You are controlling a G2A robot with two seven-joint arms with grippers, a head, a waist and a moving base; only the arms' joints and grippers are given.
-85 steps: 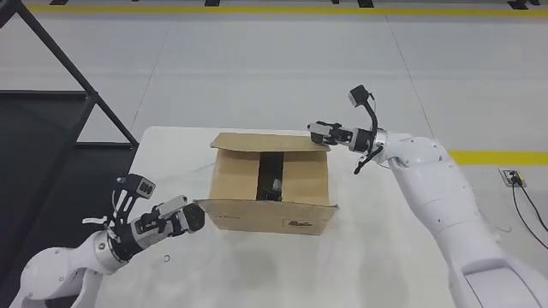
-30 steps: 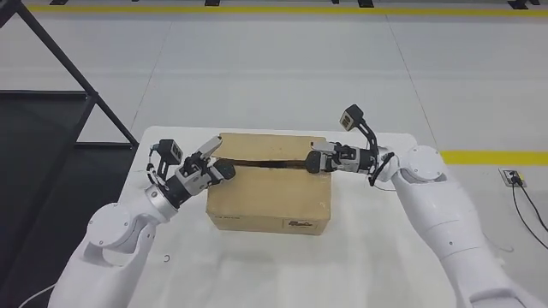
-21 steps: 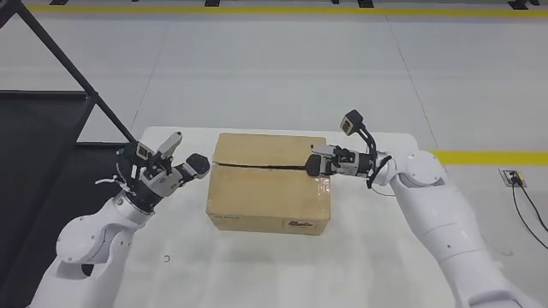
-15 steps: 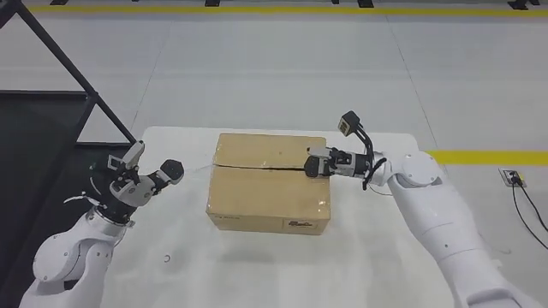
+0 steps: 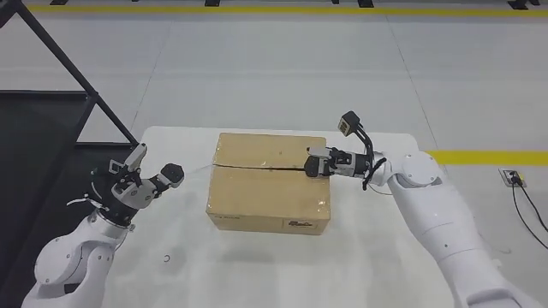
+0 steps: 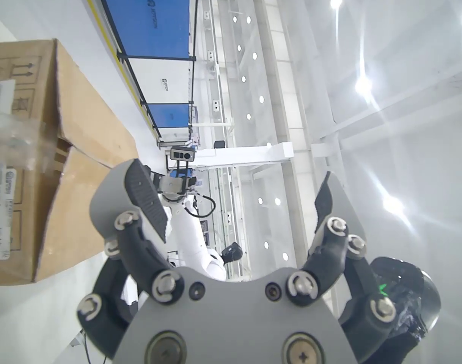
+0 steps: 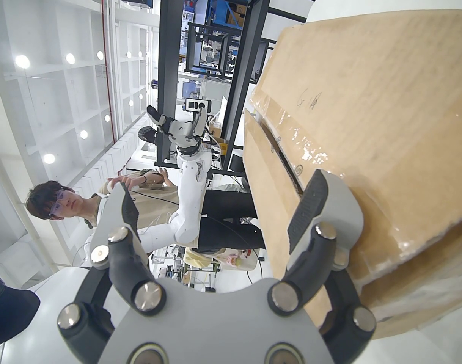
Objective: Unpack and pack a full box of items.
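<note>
– Brown cardboard box (image 5: 270, 180): how many, and where?
– One, in the middle of the white table (image 5: 360, 257). Both top flaps are down, with a single seam running across the lid.
– And the two grippers?
– Right gripper (image 7: 219, 187) is at the seam's end, jaws spread wide and gripping nothing, one finger lying on the box top. Left gripper (image 6: 234, 183) hangs well apart from the box on its other side, jaws also open and empty.

Box (image 5: 268, 190) centred on table (image 5: 257, 265)
</note>
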